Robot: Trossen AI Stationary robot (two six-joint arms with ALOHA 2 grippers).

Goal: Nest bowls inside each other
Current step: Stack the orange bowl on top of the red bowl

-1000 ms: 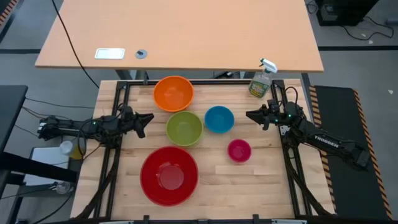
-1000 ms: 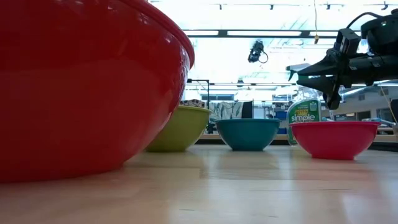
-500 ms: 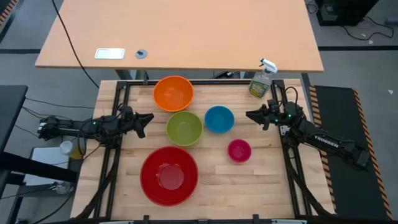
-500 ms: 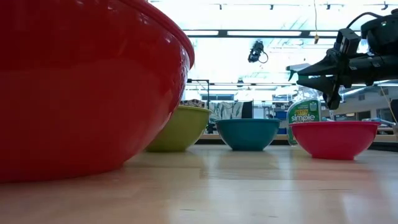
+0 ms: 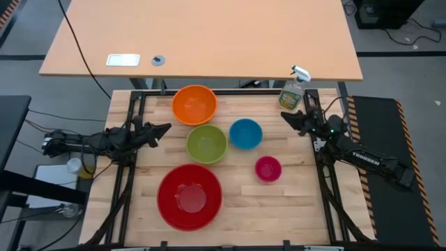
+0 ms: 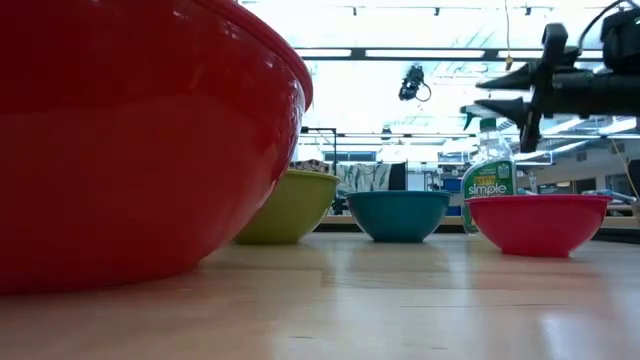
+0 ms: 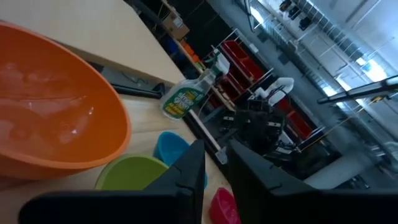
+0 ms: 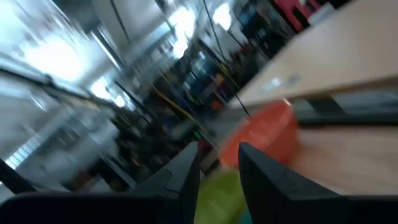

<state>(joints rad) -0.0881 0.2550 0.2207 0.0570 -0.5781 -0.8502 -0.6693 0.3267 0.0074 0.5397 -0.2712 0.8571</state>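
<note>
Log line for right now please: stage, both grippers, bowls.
stage: not started | left gripper: part open, empty, left table edge | right gripper: empty, beside spray bottle | bowls: five, all separate, none nested

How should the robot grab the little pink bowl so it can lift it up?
Probably by its rim. The pink bowl sits upright and open on the table, apart from the blue bowl, so a gripper could come straight down with one finger inside the wall and one outside. The side facing the right gripper looks easiest, since that arm waits nearest.
</note>
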